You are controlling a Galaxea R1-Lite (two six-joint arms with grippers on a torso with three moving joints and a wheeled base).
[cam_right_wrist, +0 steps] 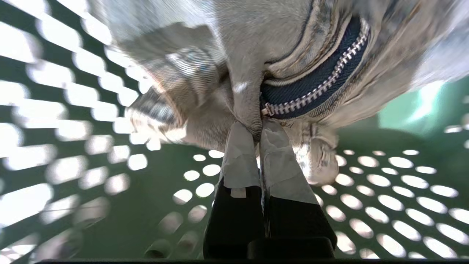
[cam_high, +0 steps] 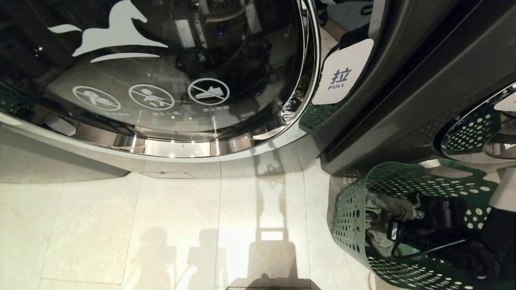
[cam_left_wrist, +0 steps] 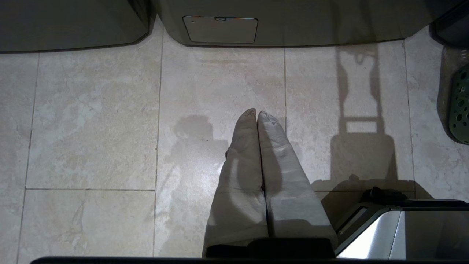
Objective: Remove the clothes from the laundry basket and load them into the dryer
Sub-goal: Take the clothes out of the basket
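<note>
The green laundry basket stands on the floor at the lower right of the head view, below the dryer front. Grey clothes lie inside it. My right arm reaches down into the basket. In the right wrist view my right gripper is shut on a fold of a grey garment beside its zipper, with the holed basket wall behind. My left gripper hangs shut and empty over the floor tiles. The dryer's round glass door fills the upper left.
A white PULL tab sits at the door's right edge. A second machine's door is at the far right. Pale tiled floor spreads in front of the machines. The basket's edge shows in the left wrist view.
</note>
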